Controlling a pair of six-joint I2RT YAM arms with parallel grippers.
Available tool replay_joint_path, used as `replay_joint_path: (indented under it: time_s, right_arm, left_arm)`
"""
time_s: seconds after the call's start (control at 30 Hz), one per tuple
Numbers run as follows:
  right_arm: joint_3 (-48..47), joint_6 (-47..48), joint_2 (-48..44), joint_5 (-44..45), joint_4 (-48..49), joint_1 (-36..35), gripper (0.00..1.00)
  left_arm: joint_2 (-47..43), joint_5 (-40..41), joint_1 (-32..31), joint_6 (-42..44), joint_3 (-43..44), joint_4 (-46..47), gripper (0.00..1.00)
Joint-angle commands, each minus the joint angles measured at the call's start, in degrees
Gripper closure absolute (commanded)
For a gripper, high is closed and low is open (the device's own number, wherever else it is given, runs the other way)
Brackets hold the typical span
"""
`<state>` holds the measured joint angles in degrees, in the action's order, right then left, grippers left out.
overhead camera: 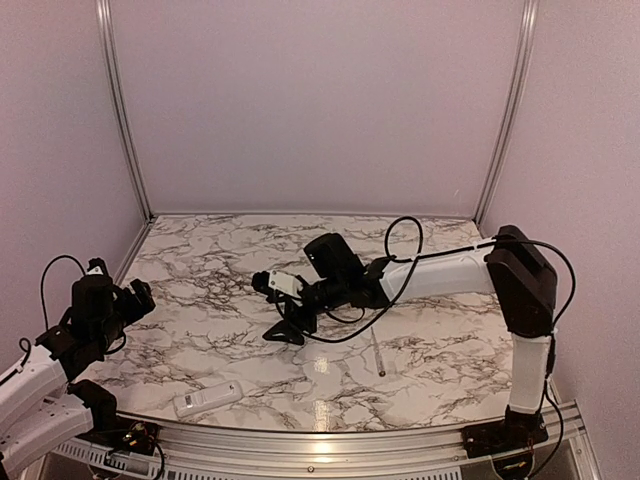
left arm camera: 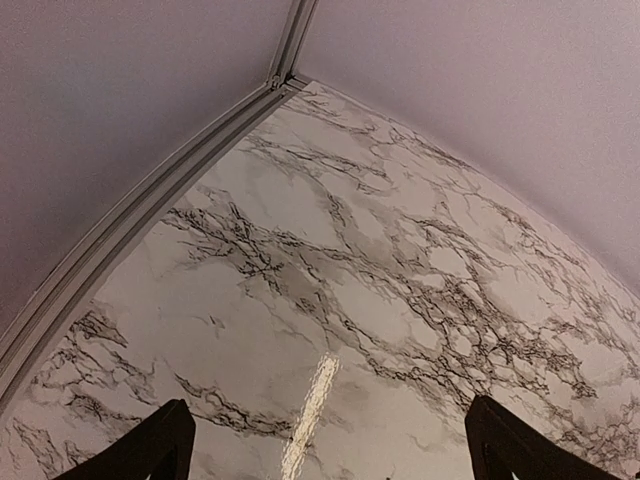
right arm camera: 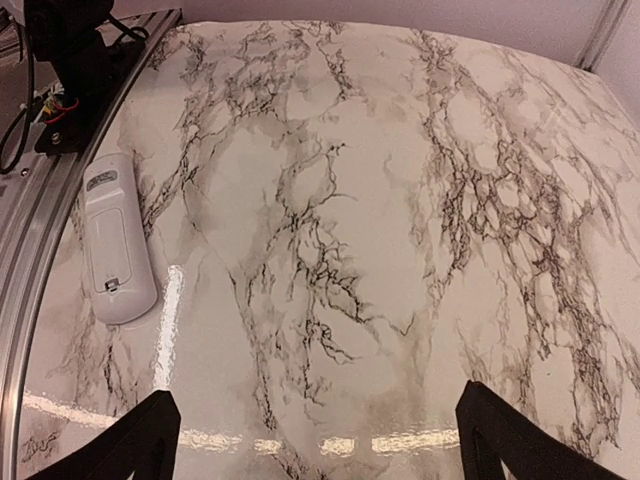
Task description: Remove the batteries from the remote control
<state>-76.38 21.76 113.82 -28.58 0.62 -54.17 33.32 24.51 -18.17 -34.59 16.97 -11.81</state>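
- The left gripper is held with jaws spread wide, nothing between them.
- The remote control, apparently back side up, is laid ahead of the right gripper, off to one side, apart.
- The right gripper's jaws are spread, empty.

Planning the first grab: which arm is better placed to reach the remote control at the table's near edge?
Probably right. The open right gripper has the remote control in its wrist view; the open left gripper points at the far corner instead.
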Motion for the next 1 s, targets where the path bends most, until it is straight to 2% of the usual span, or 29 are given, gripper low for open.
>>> replay_joint_path:
  time_s: [0.0,0.57,0.97]
  right_arm:
    - [-5.28,5.08,4.28,-2.66,-8.19,-3.11,0.06]
    - [-11.24,9.86,13.64,-8.93,-4.01,-13.46,0.12]
    - [-15.55,8.02,19.97,-9.11,-1.52,-14.16,0.24]
  left_arm:
    - [-1.02,0.98,-0.19,-0.65,-0.88,-1.38,0.01]
    - [-0.10,1.15,-0.20,-0.59,-1.15,-0.07,0.01]
    - [0.77,0.89,-0.20,-0.45,-1.20,0.53,0.01]
